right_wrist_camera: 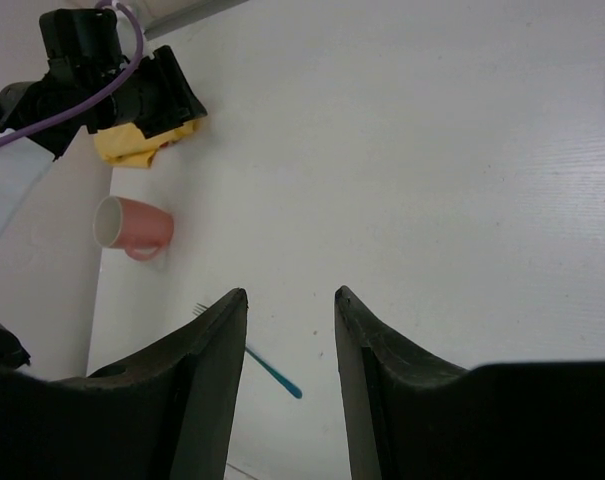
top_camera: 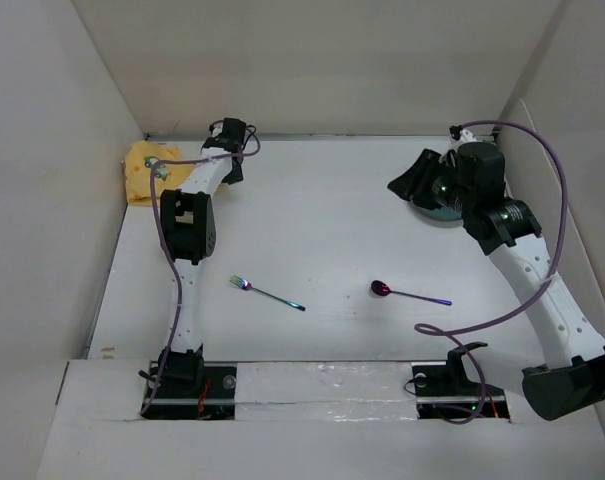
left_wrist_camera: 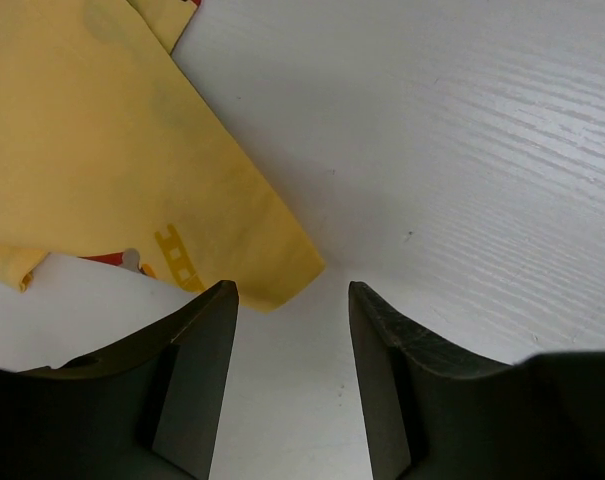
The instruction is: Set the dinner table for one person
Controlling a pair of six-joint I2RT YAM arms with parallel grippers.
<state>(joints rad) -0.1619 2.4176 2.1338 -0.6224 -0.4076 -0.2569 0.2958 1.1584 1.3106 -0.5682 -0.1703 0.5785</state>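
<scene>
The white dinner table (top_camera: pixel 322 225) carries an iridescent fork (top_camera: pixel 267 292) at centre left and a spoon (top_camera: pixel 410 293) with a dark red bowl at centre right. The fork's handle also shows in the right wrist view (right_wrist_camera: pixel 274 371). A pink mug (right_wrist_camera: pixel 134 226) stands upright near the left wall; the left arm hides it in the top view. A grey-blue plate (top_camera: pixel 444 211) lies at the far right, partly under my right gripper (top_camera: pixel 412 180) (right_wrist_camera: pixel 290 292), which is open and empty. My left gripper (top_camera: pixel 230 150) (left_wrist_camera: pixel 292 290) is open and empty, its tips just short of the cloth's corner.
A yellow cloth (top_camera: pixel 145 170) (left_wrist_camera: pixel 112 150) printed with small vehicles lies crumpled in the far left corner. Off-white walls enclose the table on three sides. Purple cables loop off both arms. The arm bases sit at the near edge.
</scene>
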